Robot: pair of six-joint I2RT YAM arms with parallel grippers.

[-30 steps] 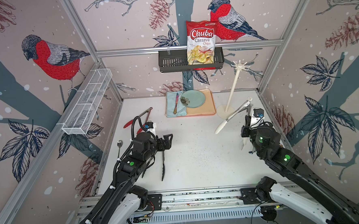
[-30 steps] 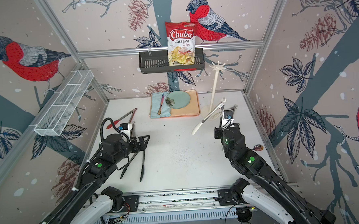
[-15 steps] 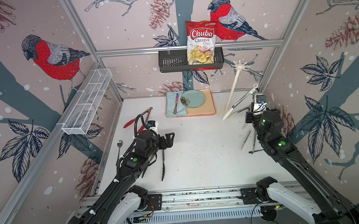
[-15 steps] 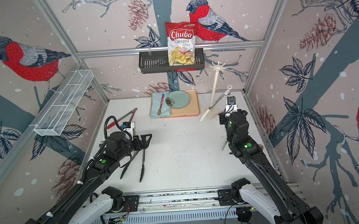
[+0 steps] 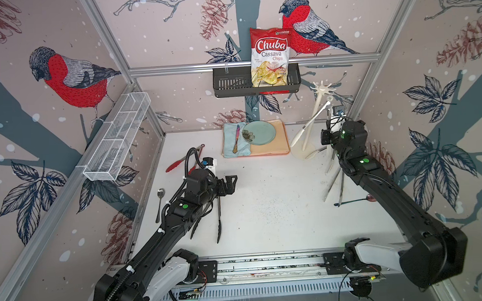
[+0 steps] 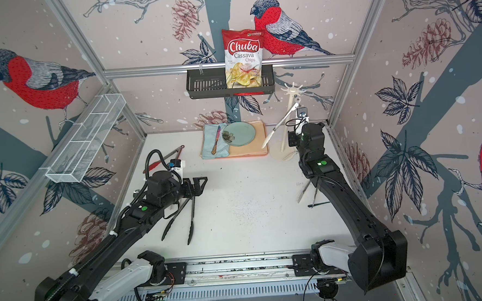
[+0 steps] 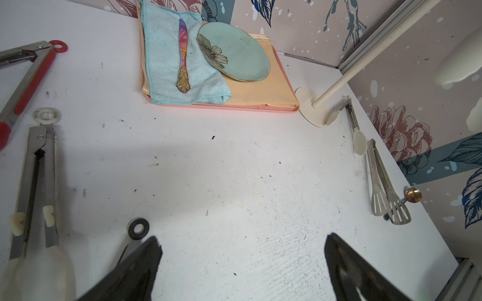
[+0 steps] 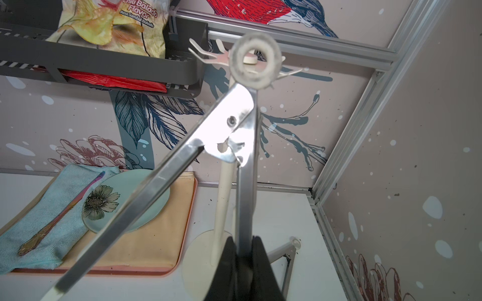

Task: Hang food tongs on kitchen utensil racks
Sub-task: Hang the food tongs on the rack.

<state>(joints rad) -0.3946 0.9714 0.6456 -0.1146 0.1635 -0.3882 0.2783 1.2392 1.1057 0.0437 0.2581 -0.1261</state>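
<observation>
Right wrist, tongs [image 8: 227, 125] tips cut off, pincer [image 8: 243, 243] cropped

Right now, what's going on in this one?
The right tool is shut on one arm of the white-tipped tongs, holding their loop up by the crown of the rack; it doesn't look hooked yet. The left tool hangs open and empty over the table near the black tongs. The red tongs and steel tongs lie on the table, unhung.
</observation>
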